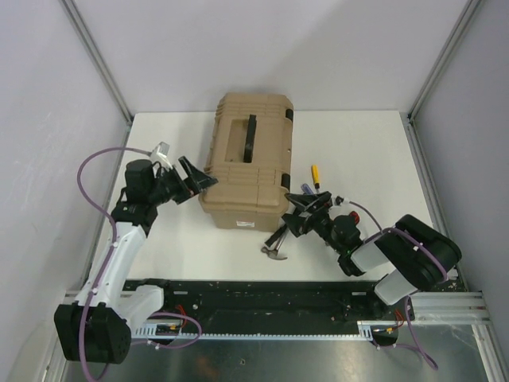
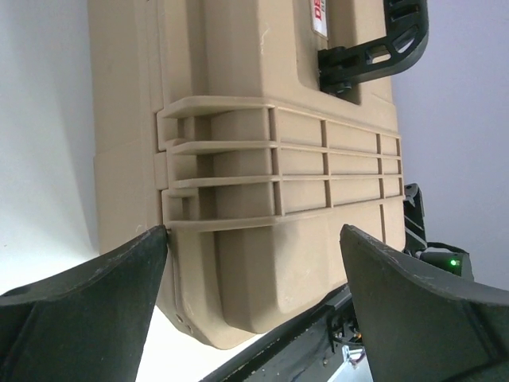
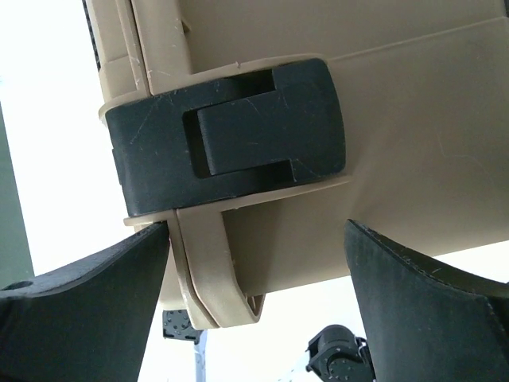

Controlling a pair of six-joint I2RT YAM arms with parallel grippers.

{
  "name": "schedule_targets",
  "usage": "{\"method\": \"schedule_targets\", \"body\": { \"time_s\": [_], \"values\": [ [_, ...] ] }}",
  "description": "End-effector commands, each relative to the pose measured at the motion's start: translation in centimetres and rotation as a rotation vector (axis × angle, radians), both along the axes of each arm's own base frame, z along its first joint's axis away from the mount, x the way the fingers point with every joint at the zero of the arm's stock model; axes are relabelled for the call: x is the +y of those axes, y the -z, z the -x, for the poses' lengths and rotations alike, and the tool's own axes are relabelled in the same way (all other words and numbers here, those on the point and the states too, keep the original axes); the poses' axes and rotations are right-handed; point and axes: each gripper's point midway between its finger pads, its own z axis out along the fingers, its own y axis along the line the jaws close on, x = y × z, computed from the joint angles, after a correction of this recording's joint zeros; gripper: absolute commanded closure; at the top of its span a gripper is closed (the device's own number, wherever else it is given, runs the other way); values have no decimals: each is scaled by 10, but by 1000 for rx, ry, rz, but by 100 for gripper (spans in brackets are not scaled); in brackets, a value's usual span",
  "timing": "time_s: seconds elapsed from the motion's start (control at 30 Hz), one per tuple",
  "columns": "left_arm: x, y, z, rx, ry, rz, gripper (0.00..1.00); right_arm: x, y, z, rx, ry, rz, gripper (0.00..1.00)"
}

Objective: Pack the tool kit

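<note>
toolbox [image 1: 246,171]: tan, lid down, standing about midway between the table's [image 1: 366,151] left and right edges, its far end close to the far edge; black handle [image 1: 250,137] stands up from the recess on the lid
latch [image 3: 231,143]: black, on the toolbox's right side near its near corner; lies flat across the seam between lid and body
left gripper [image 1: 207,180]: at the toolbox's left side by its near left corner, pointing at the ribbed wall; jaws spread wide with nothing in them; one fingertip looks very close to a rib, but contact cannot be told
right gripper [image 1: 289,213]: at the toolbox's near right corner, facing the latch; jaws spread wide, one finger either side of the latch in the wrist view; holding nothing
hammer [image 1: 276,248]: on the table just off the toolbox's near right corner, partly under the right gripper
yellow-handled tool [image 1: 315,174]: on the table right of the toolbox, beyond the right gripper; outside the toolbox
</note>
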Motion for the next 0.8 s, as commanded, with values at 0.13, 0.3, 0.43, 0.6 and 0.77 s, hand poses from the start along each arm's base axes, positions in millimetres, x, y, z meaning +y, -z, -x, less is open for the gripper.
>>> {"method": "schedule_targets", "body": {
  "time_s": [0.13, 0.3, 0.43, 0.6, 0.77],
  "values": [
    [-13, -45, -9, -82, 40, 30, 5, -2, -76, -33, -269, -1, -119, 5],
    [-7, -53, -17, -115, 3, 2, 5, 2, -75, -54, -284, -9, -87, 5],
    [3, -73, -32, -182, -53, -48, 4, -8, -67, -66, -260, 24, -92, 4],
    [10, -94, -50, -238, -94, -88, 4, -19, -49, -67, -195, 64, -118, 1],
    [-3, -96, -60, -240, -70, -106, 4, -23, -38, -71, -166, 90, -111, 1]
  ]
}}
